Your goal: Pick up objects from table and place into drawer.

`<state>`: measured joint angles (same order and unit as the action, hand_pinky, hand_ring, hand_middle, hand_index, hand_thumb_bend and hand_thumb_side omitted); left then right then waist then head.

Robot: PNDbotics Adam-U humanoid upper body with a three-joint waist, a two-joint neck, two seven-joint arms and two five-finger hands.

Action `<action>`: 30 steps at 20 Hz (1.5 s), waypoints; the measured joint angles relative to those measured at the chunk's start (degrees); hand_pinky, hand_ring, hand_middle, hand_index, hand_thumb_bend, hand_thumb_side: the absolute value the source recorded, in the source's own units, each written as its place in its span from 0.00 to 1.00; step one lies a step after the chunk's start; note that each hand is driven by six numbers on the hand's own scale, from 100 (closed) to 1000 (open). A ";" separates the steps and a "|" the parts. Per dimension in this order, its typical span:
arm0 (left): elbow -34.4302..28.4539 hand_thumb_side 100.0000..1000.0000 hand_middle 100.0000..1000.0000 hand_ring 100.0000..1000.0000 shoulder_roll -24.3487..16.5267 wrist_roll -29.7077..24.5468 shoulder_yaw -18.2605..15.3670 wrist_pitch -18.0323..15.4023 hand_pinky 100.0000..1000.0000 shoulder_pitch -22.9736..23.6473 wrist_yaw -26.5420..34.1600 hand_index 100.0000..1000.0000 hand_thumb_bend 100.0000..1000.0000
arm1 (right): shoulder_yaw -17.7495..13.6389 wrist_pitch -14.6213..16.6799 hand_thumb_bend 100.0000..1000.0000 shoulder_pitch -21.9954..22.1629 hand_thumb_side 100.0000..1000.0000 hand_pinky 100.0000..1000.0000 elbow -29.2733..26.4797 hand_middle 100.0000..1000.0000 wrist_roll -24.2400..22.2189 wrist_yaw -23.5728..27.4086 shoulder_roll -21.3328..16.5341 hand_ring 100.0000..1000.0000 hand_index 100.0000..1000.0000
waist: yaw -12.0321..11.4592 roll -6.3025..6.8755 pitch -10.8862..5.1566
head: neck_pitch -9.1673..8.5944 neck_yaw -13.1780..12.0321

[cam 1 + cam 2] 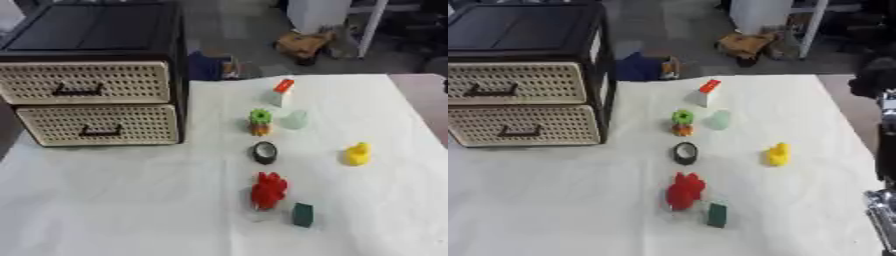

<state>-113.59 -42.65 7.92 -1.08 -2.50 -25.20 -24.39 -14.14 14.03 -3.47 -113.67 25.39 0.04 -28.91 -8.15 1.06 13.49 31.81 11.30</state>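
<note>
A black cabinet stands at the table's back left. Its upper drawer and lower drawer have cream perforated fronts and dark handles, and both are shut. To its right a row of small things lies on the white cloth: a white block with a red top, a pale green piece, a green and orange toy, a black ring, a red toy and a dark green block. A yellow duck sits apart on the right. Only my right hand shows, in part.
Black and silver parts of my right arm run along the right edge of the right eye view. Beyond the table's far edge are a blue thing, a brown object and a white post on the floor.
</note>
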 measured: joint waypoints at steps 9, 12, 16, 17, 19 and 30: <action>-0.01 1.00 0.24 0.00 -6.69 -16.06 0.59 1.11 0.00 -2.06 -2.94 0.87 0.00 | 0.00 -0.04 0.04 -0.04 0.86 0.61 0.00 0.54 0.04 -0.24 -0.25 0.59 0.90 | 0.05 0.26 0.29 | -1.17 0.46; -0.07 1.00 0.10 0.00 -8.20 -19.53 0.94 1.46 0.00 -3.35 -2.80 0.85 0.00 | 0.00 -0.04 0.04 -0.05 0.86 0.61 0.00 0.54 0.04 -0.37 -0.55 0.59 0.90 | 0.05 0.27 0.29 | -1.18 0.48; -0.29 1.00 0.00 0.00 -9.83 -23.73 0.98 1.76 0.00 -4.81 -2.42 0.80 0.00 | 0.02 -0.05 0.04 -0.05 0.86 0.61 0.00 0.54 0.04 -0.44 -0.62 0.59 0.90 | -0.04 0.35 0.29 | -1.18 0.48; -0.30 1.00 0.00 0.00 -10.20 -24.64 0.99 1.87 0.00 -5.13 -2.42 0.79 0.00 | 0.02 -0.05 0.04 -0.05 0.86 0.61 0.00 0.54 0.03 -0.44 -0.65 0.59 0.90 | -0.06 0.37 0.29 | -1.19 0.48; -0.31 1.00 0.00 0.00 -10.73 -26.37 1.04 2.16 0.00 -5.77 -2.37 0.76 0.00 | 0.02 -0.06 0.05 -0.05 0.86 0.62 0.00 0.54 0.02 -0.45 -0.68 0.59 0.90 | -0.08 0.38 0.29 | -1.26 0.49; 4.44 1.00 0.00 0.00 -11.76 -37.61 3.71 1.66 0.00 -11.51 1.12 0.83 0.00 | 0.09 -0.21 0.05 -0.09 0.86 0.62 0.00 0.54 0.00 -0.53 -1.09 0.59 0.90 | -0.10 0.34 0.29 | -1.71 0.80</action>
<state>-109.14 -54.41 -29.69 2.63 -0.83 -36.71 -23.27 -14.05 13.82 -3.56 -113.67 25.39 -0.49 -30.01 -8.25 1.41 13.78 30.11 12.09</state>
